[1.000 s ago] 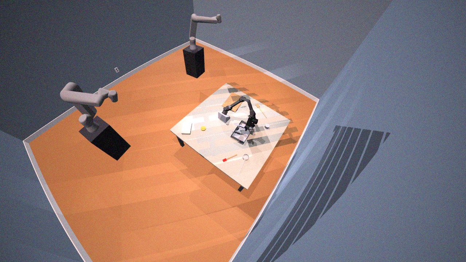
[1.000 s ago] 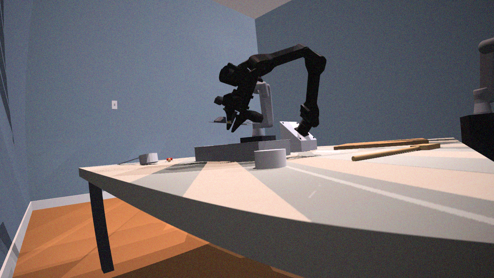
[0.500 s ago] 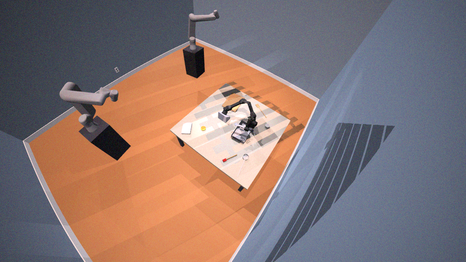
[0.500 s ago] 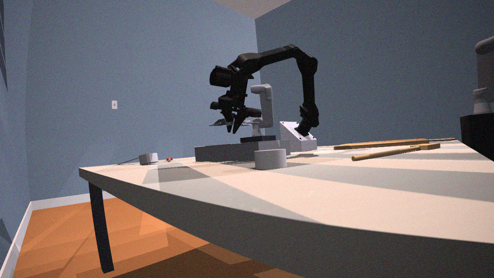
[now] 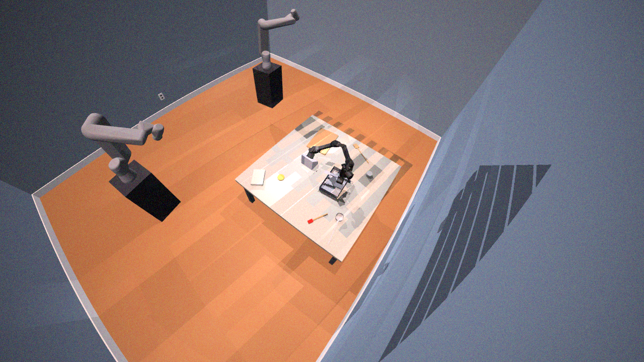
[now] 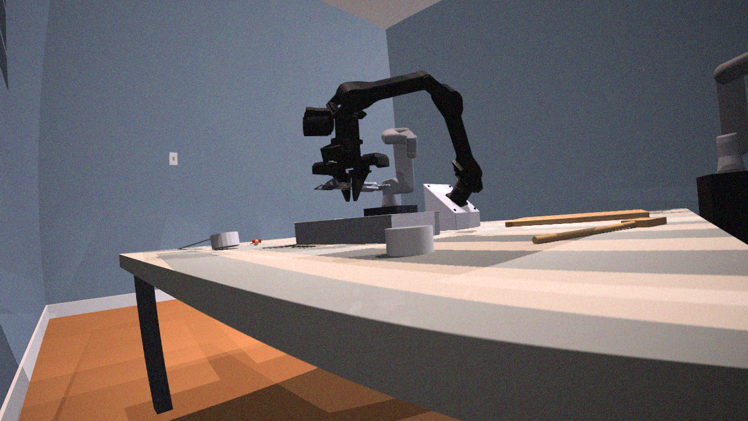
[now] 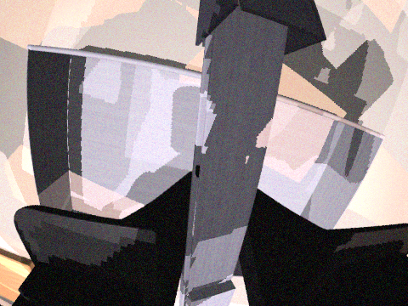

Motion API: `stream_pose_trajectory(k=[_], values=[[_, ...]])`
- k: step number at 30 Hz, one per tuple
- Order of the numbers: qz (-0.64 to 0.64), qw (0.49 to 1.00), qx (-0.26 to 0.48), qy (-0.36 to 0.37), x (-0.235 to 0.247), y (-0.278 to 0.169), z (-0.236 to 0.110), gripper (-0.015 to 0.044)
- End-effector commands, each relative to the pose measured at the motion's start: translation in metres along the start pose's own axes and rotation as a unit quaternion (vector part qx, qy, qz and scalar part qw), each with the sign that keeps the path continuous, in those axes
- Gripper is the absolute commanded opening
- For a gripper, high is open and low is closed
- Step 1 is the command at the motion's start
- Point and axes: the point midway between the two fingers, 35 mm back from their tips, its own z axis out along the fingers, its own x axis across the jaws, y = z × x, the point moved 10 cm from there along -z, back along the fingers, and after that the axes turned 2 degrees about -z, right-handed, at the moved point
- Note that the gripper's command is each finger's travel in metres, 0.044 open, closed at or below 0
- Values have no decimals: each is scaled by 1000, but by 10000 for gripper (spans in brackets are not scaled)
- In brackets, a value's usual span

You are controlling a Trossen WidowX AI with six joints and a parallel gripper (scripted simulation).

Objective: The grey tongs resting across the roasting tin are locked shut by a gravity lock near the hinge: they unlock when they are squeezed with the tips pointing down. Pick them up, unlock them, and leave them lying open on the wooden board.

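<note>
One gripper [image 6: 351, 195], and it was clamped on the grey tongs [image 6: 334, 185], holding them in the air above the roasting tin [image 6: 360, 228], clear of its rim. From the side the tongs looked roughly level, sticking out both ways from the fingers. In the wrist view they ran straight up the frame. The wooden board [image 6: 575, 217] sat well apart, over by the far edge of the table [image 6: 470, 293].

The tongs [image 7: 233, 136] look like dull grey metal, smooth and matt; the roasting tin [image 7: 114, 119] is paler metal with a soft sheen on its walls; the hand [image 6: 351, 195] is matt black plastic; the board [image 6: 575, 216] is plain light wood; the desk [image 6: 470, 293] is smooth, pale and matt.
</note>
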Motion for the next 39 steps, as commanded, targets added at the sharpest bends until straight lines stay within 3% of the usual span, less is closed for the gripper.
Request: stream_pose_trajectory(k=[1, 11, 39], values=[[-1, 1000, -8, 12, -2, 0, -4, -150], [-13, 1000, -3, 8, 12, 4, -5, -150], [-204, 979, -3, -3, 210, 9, -43, -150]])
